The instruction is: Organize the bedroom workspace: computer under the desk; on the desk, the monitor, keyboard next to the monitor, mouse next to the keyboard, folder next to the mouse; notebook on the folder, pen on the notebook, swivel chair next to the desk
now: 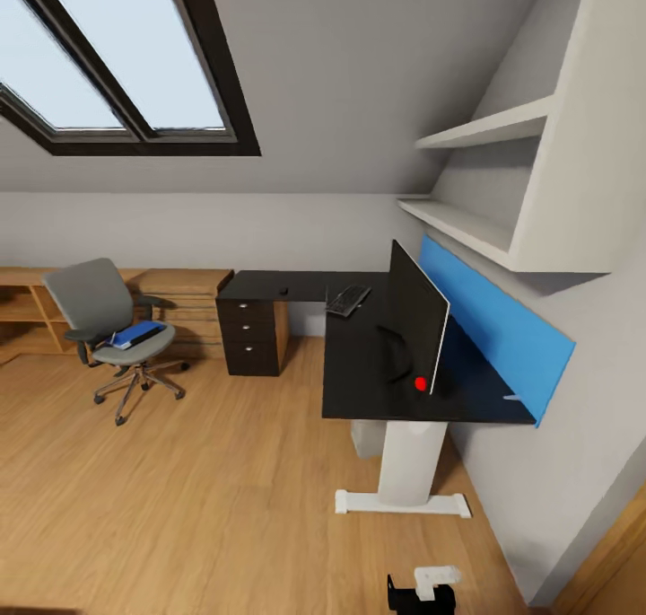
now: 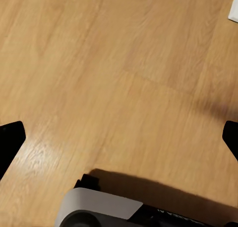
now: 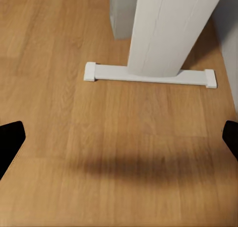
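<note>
We approach the desk, grippers empty.
Monitor [image 1: 419, 326] and keyboard [image 1: 348, 300] sit on the tabletop [image 1: 359, 382]; folder [image 1: 137, 333] waits on swivel chair [image 1: 103, 314], well apart. Left gripper [image 2: 119, 137] and right gripper [image 3: 119, 137] spread wide over floor [image 1: 179, 489], carried low for travel.

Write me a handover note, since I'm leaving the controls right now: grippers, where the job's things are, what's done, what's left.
Left gripper: open, empty, over bare floor.
Right gripper: open, empty, facing the desk's white leg.
Monitor stands on the desk; keyboard lies on the desk beyond it. A small dark thing, maybe the mouse, sits further off on the desk's far wing.
Swivel chair stands apart from the desk, blue folder on its seat.
Done: monitor and keyboard on desk.
Left: folder to desk, notebook and pen stacked, chair brought over. Notebook and pen not made out.
</note>
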You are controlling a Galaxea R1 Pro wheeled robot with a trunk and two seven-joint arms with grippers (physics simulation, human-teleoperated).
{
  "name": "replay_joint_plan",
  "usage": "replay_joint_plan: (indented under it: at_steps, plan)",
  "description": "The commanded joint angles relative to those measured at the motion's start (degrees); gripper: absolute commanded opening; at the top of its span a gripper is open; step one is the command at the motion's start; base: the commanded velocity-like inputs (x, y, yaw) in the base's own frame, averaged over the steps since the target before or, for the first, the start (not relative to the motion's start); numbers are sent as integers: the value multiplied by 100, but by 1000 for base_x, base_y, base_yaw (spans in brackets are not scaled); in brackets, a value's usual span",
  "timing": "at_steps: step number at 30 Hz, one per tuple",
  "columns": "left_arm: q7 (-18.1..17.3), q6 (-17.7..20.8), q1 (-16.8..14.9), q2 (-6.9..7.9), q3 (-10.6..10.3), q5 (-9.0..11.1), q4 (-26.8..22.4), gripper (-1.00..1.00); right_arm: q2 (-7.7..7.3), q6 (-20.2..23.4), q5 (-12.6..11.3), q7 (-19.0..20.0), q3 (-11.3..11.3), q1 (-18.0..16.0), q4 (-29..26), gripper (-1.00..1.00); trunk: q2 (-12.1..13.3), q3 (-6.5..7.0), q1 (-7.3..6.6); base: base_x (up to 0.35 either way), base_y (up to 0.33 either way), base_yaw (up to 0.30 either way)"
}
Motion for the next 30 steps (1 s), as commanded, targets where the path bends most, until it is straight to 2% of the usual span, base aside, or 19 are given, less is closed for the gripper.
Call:
replay_joint_plan:
  at_steps: [1, 30]
  plan:
    - [2, -14, -5, 0, -10, 13, 3, 100, 3, -25, -50, -16, 51, -8, 13, 100, -13, -13, 4, 31, 326, 5]
    - [2, -13, -5, 7, -10, 15, 4, 100, -21, -25, -6, -27, 55, -8, 8, 100, -13, -13, 4, 147, 320, 0]
